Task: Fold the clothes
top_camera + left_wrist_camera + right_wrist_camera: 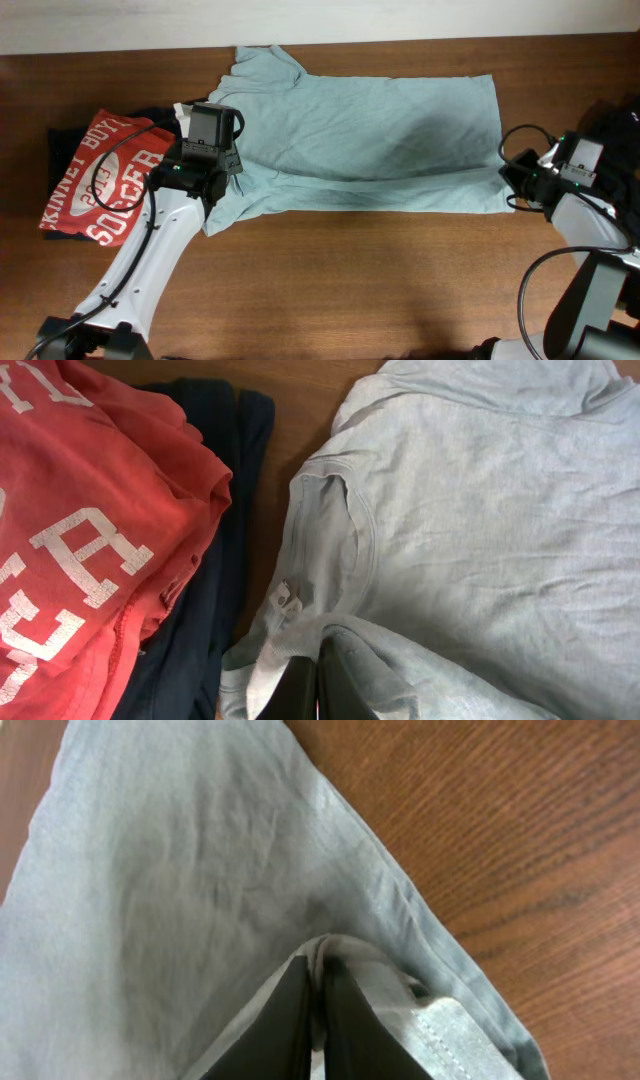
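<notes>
At the far left of the wooden table (380, 290) a black garment (62, 150) lies partly under a crumpled red t-shirt (100, 180) with white lettering, and the two are touching. Just to the right of them is the left gripper (318, 655). Its fingers are pressed together and clamp a bunched fold of the pale grey-blue t-shirt (370, 130) right beside the neckline. A small white label shows at the collar just left of the pinch. The shirt lies spread crosswise over the far half of the table, with its collar end to the left, near the red shirt, and its hem end to the right. One short sleeve sticks out toward the far edge at the left. A long crease runs along the shirt's near side, and the cloth is mostly flat with soft wrinkles. At the right end, the right gripper (320, 970) has its fingers closed tight on a gathered bit of the same shirt near its stitched hem. Bare wood shows just beyond that edge, on the right of the wrist view.
</notes>
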Tool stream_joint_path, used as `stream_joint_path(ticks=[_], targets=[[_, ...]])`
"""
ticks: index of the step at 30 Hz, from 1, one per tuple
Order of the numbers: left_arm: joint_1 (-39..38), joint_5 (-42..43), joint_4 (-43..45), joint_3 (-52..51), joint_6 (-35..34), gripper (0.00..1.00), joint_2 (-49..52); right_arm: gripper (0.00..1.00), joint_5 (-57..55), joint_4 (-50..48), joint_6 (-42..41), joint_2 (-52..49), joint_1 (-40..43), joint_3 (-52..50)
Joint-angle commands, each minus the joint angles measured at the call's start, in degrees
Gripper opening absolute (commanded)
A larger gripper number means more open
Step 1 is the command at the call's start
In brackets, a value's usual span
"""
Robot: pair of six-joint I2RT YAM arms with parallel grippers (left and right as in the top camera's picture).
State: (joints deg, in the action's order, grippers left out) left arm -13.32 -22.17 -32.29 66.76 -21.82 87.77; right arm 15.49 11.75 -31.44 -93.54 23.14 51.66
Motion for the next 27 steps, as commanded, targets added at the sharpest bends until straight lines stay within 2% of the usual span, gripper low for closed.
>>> stream_joint_path(ticks=[1, 3, 4, 5, 7, 8, 10, 16, 19, 23, 27], targets=[[0.26, -1.20, 0.17, 0.90, 0.96, 0.01, 0.57, 0.19, -0.74, -0.92, -0.57, -0.39, -1.40, 0.90], [0.26, -1.22, 0.17, 0.90, 0.96, 0.02, 0.57, 0.41, -0.74, -1.16, -0.52, -0.39, -1.75, 0.90], [0.26, -1.25, 0.20, 0.90, 0.98, 0.07, 0.57, 0.46, -0.70, -1.36, -0.52, -0.37, -1.77, 0.90], [0.28, -1.27, 0.22, 0.90, 1.03, 0.19, 0.57, 0.50, -0.66, -1.60, -0.55, -0.37, -1.79, 0.92], [0.28, -1.33, 0.63, 0.90, 2.84, 0.49, 0.57, 0.54, -0.63, -1.73, -0.52, -0.24, -1.66, 0.96], [0.28, -1.68, 0.76, 0.90, 3.91, 0.55, 0.57, 0.55, -0.59, -1.68, -0.33, -0.09, -1.64, 0.98], [0.28, -1.66, 0.66, 0.96, 5.86, 0.60, 0.33, 0.56, 0.26, -0.92, -0.04, 0.44, -1.64, 0.98], [0.26, -1.42, -1.46, 1.42, 6.56, 0.63, -3.69, 0.56, 6.14, 4.00, 4.09, 4.98, -1.70, 1.01], [0.26, 2.25, -3.06, 1.46, 6.60, 0.62, -6.84, 0.55, 6.14, 8.41, 6.38, 8.11, -1.75, 1.18], [0.26, 9.57, -6.25, 1.44, 9.29, 0.55, -8.66, 0.54, 6.14, 14.56, 6.58, 10.95, -1.75, 1.18], [0.26, 14.05, -9.88, 0.33, 9.33, 0.41, -7.39, 0.52, 5.92, 21.05, 7.48, 10.86, -1.86, 1.18]])
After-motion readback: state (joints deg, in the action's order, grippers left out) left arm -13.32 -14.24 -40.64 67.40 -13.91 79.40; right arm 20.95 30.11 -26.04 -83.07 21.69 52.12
